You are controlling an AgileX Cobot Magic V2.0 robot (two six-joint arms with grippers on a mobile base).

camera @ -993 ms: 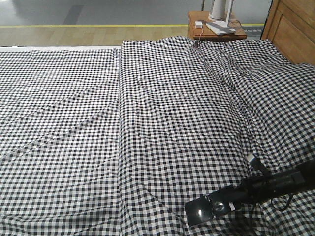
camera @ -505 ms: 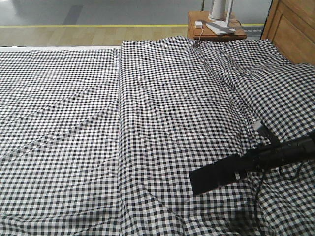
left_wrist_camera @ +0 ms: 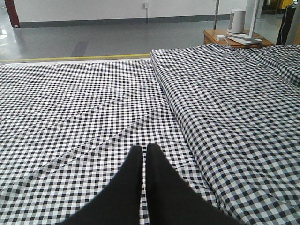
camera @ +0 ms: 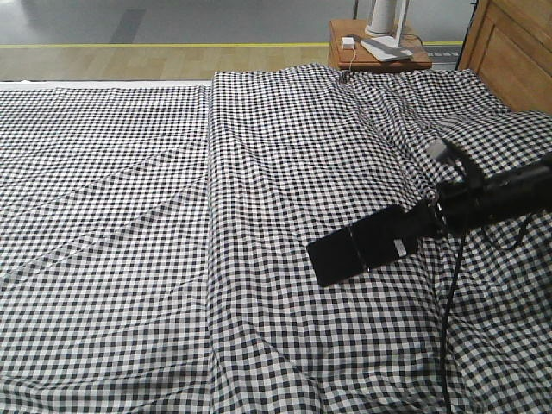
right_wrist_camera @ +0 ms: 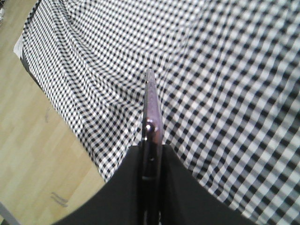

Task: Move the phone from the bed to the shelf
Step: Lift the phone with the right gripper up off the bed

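The pickup looks done. The right hand (camera: 420,226) is clamped on one end of the phone (camera: 358,250), which sticks out flat from it and hangs well above the bed (camera: 172,216). The left hand (left_wrist_camera: 143,161) hovers over the bed, its fingers pressed together and empty. No view shows the shelf, so the carry and the setting-down are yet to do.

The bed (camera: 172,216) wears black-and-white small checks. The phone (camera: 358,250) is glossy black with a white sticker (camera: 398,247). The headboard (camera: 509,52) is orange-brown wood.
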